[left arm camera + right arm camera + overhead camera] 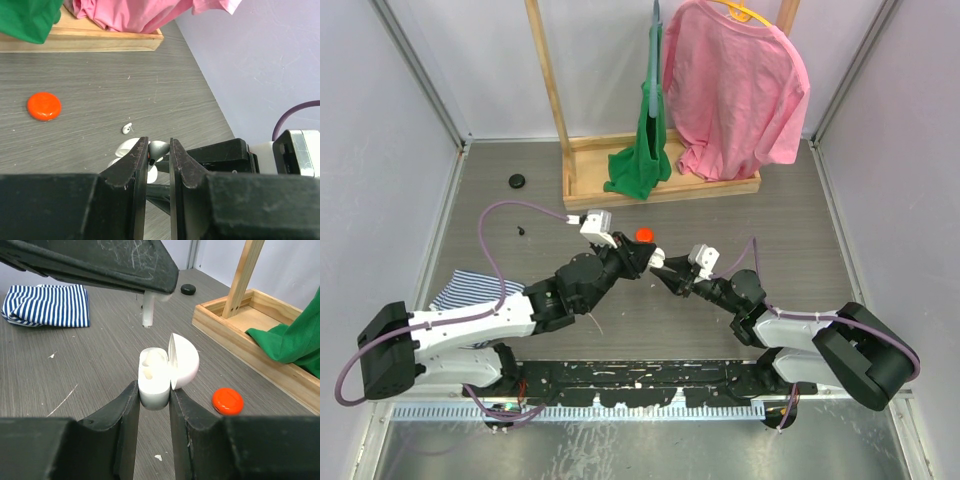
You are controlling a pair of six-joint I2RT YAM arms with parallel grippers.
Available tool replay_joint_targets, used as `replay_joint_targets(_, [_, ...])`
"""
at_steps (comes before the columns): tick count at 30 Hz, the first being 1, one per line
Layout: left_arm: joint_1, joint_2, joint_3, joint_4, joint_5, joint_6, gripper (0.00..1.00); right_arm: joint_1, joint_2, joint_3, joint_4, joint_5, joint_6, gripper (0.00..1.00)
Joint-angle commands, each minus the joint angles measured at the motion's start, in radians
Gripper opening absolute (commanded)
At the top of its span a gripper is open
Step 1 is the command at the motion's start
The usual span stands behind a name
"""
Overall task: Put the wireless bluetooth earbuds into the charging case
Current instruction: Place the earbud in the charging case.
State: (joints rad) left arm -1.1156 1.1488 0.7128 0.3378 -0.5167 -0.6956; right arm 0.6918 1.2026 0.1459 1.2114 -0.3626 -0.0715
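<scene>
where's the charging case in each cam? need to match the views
Top external: charging case is a small white spot at centre, just below and right of the orange disc.
Left wrist: low centre, charging case peeks out left of the left claw, mostly hidden.
Right wrist: centre, charging case, lid open, pinched in the right claw.
Shared landmark: orange disc, seen far left and right of the case.

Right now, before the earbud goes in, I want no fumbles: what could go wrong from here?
The earbud hangs from the left end effector by a narrow pinch, not yet over the case; it may slip or miss the slots. The right end effector clamps the case by its sides only, so a downward push could tilt it. The open lid stands beside the slots and might get knocked.
</scene>
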Motion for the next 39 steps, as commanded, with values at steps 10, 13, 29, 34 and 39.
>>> replay_joint_targets(10, [-0.072,0.065,-0.014,0.199,-0.107,0.145,0.16,0.003,-0.024,-0.011,0.097,0.036,0.010,0.15])
replay_joint_targets(13, [-0.083,0.075,-0.020,0.214,-0.121,0.162,0.16,0.003,-0.026,-0.015,0.100,0.043,0.008,0.15])
replay_joint_targets(29, [-0.103,0.161,-0.023,0.297,-0.143,0.245,0.16,0.003,-0.019,-0.017,0.111,0.042,0.011,0.15])
replay_joint_targets(34, [-0.102,0.157,-0.031,0.297,-0.152,0.269,0.16,0.004,-0.020,-0.016,0.111,0.043,0.009,0.15])
replay_joint_targets(39, [-0.102,0.149,-0.039,0.296,-0.153,0.281,0.16,0.004,-0.022,-0.018,0.114,0.045,0.012,0.15])
